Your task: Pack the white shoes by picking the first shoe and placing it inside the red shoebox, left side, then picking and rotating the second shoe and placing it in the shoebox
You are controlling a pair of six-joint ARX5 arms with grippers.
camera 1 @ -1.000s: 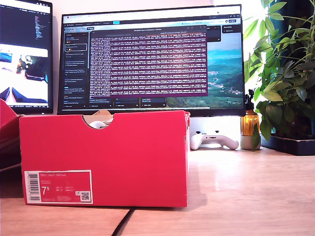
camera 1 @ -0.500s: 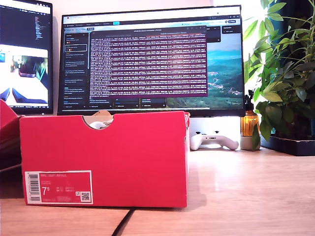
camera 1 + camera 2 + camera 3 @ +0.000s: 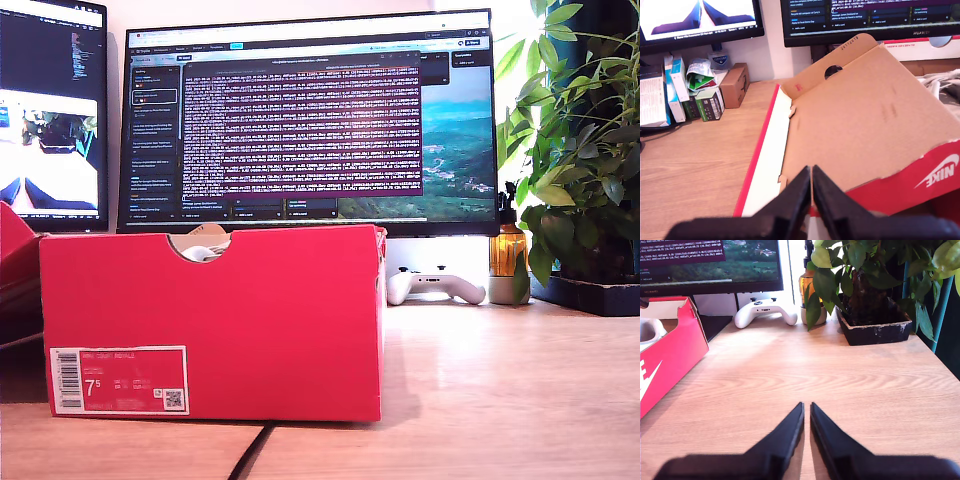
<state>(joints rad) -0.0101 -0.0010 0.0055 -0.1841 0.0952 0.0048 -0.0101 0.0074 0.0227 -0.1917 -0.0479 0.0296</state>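
**Both grippers closed over the desk, shoes inside the box**

The large bright red cardboard shoebox (image 3: 210, 320) stands on the wooden desk (image 3: 500, 400) toward the exterior view's left, its labelled wall facing that camera. Through the half-round notch in its top edge a bit of the white leather shoes (image 3: 200, 250) shows, lying inside the box; how they lie I cannot tell.

My first gripper (image 3: 811, 172) hangs above the box's brown-lined open lid (image 3: 865, 120), its black fingers together with only a hairline between the tips, holding nothing. Beside the lid's red edge, bare desk runs out to small cartons and books near the wall.

My second gripper (image 3: 806, 407) hangs over bare wood, fingers likewise drawn together and empty. The box's red side wall (image 3: 670, 360) sits well apart from it. A white game controller (image 3: 765, 311) and a black plant tray (image 3: 875, 327) lie at the desk's far edge.
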